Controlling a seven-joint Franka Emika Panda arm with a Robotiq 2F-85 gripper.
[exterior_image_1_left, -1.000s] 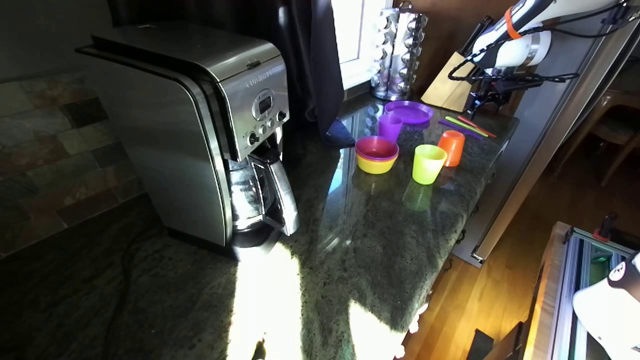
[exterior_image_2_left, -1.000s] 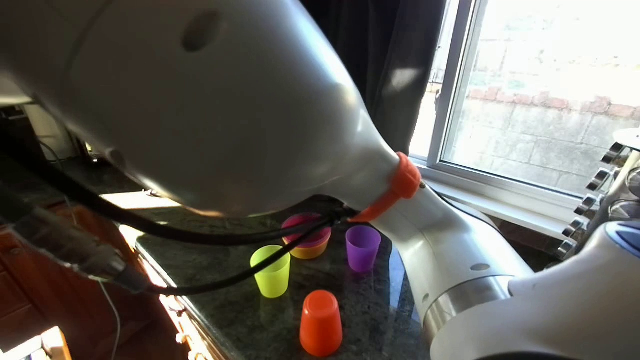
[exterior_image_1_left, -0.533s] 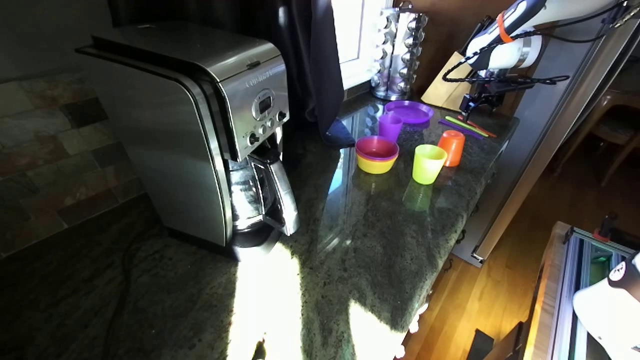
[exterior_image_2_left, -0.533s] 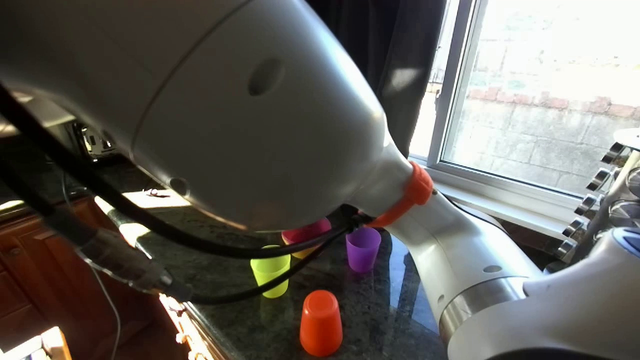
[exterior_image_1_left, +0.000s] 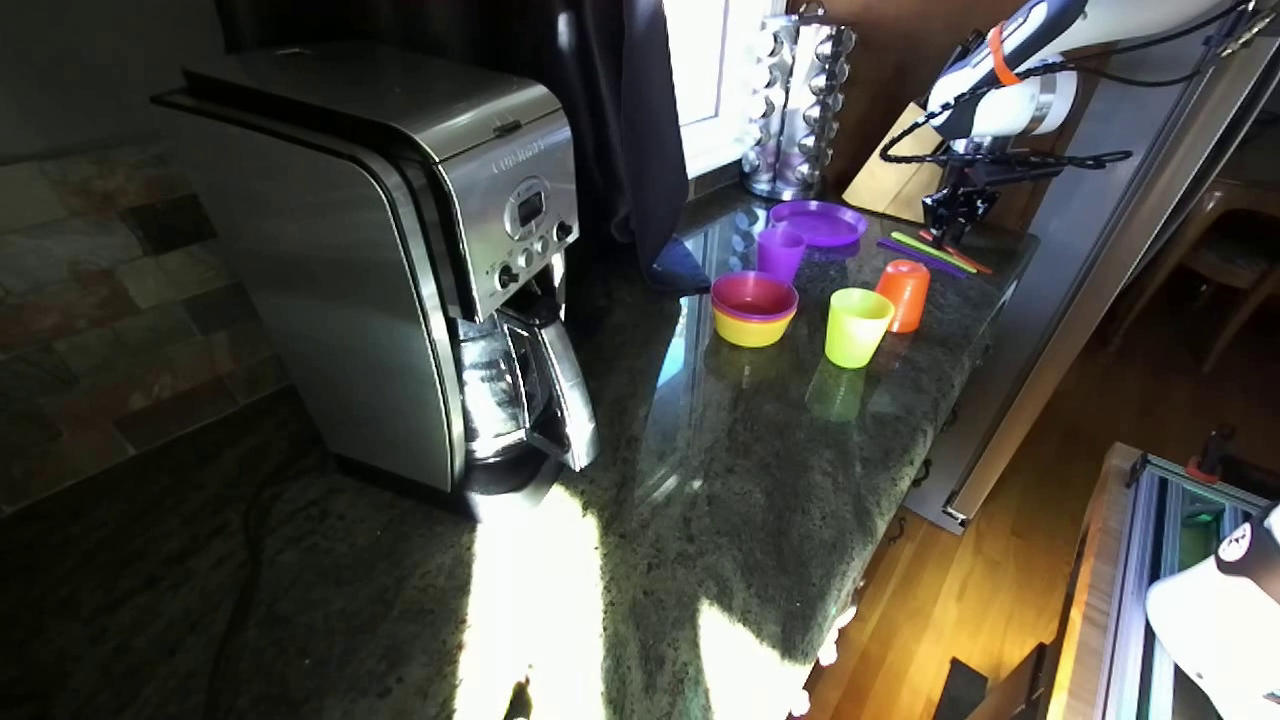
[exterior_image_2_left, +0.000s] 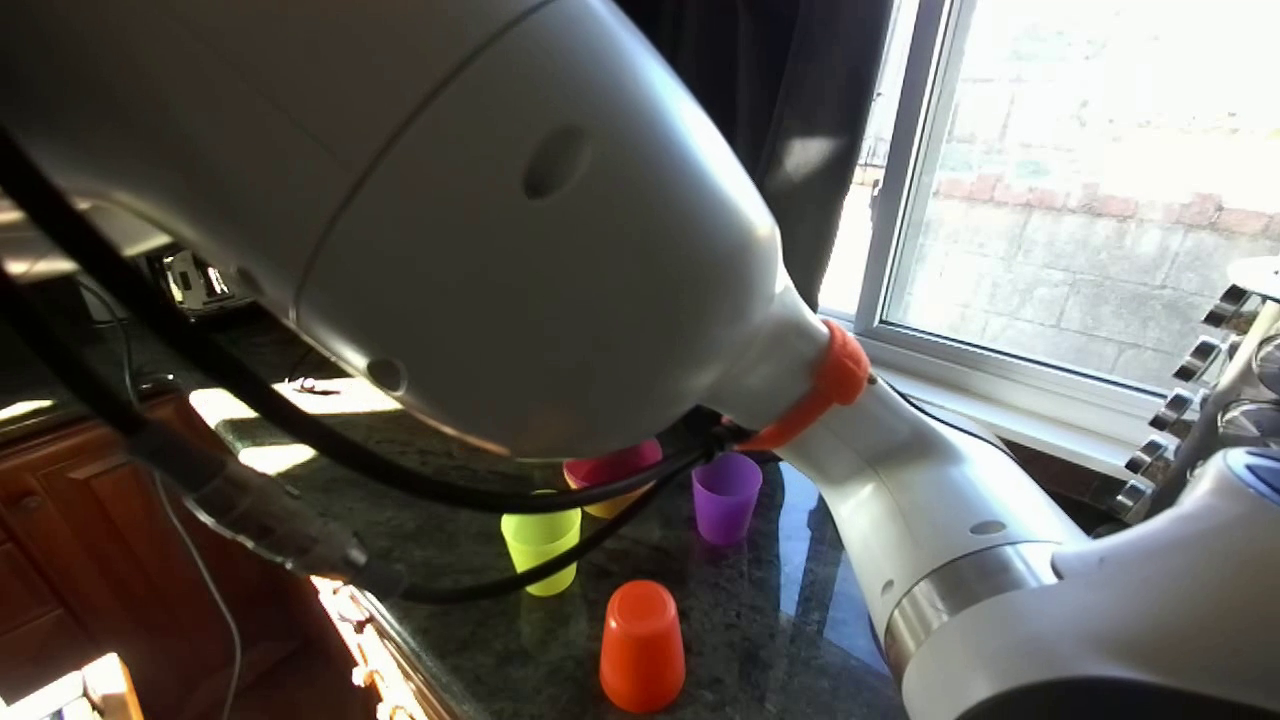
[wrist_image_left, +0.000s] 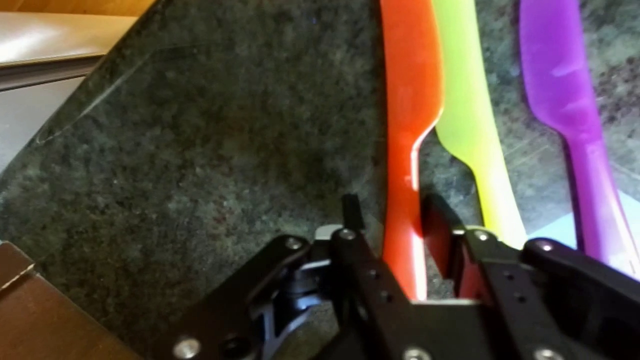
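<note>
One gripper, lower centre of wrist view, fingers parted, nothing clamped. Between them lies the orange knife, long axis running up-frame, handle nearer the right-side finger; contact unclear. Lime knife just right of it; purple knife farther right.

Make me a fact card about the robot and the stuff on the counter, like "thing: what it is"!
Jaws: open, with the handle of the orange knife between them; can't tell if they touch it
Next to that: green knife, then purple knife
Upside down: orange cup
Right way up: green cup, purple cup
Stacked: bowls, yellow at the bottom
Flat and round: purple plate
Big machine: coffee maker
</note>
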